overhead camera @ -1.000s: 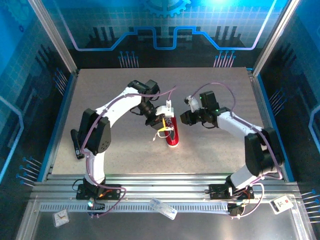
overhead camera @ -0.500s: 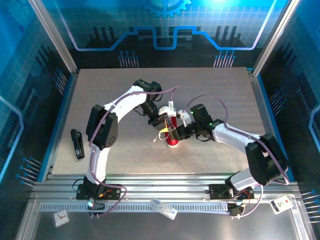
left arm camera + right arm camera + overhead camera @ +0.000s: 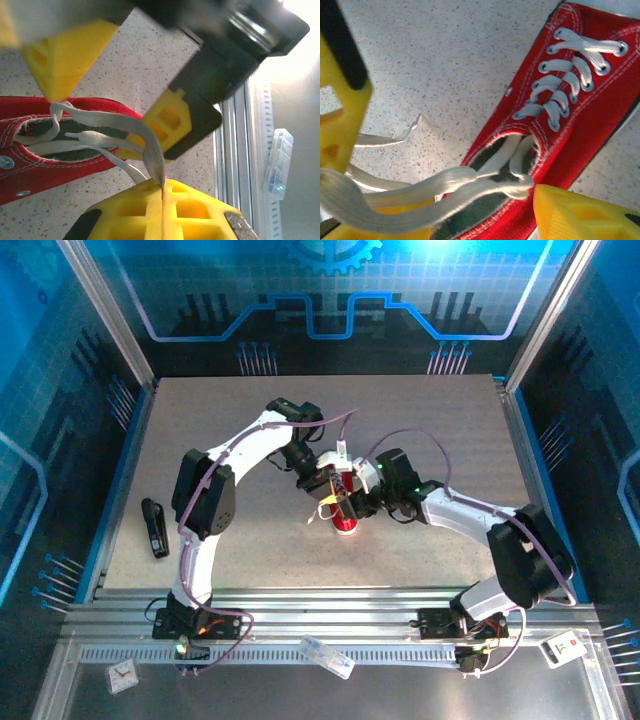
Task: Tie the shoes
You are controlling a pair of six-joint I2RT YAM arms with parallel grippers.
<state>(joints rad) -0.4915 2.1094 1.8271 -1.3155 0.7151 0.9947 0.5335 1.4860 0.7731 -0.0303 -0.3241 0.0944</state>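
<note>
The shoes are one red sneaker (image 3: 344, 517) with white laces, lying mid-table. My left gripper (image 3: 326, 490) hangs over its left side. In the left wrist view that left gripper (image 3: 162, 192) is shut on a white lace (image 3: 150, 145) that arches slackly from the sneaker (image 3: 45, 170). My right gripper (image 3: 358, 502) has come in from the right. In the right wrist view the right gripper (image 3: 440, 180) stands open, its yellow fingers (image 3: 570, 212) either side of the crossed laces (image 3: 455, 182) above the sneaker's (image 3: 580, 115) opening. A loose lace end (image 3: 395, 137) lies on the table.
A black tool (image 3: 153, 527) lies near the table's left edge. A clear plastic box (image 3: 327, 657) and small white items (image 3: 563, 647) sit on the aluminium rail (image 3: 235, 135) at the front. Blue walls enclose the speckled table (image 3: 250, 420).
My right arm has swung in from the right to the sneaker and its jaws have spread wider. The left gripper stayed shut on the lace, shifting slightly towards the shoe.
</note>
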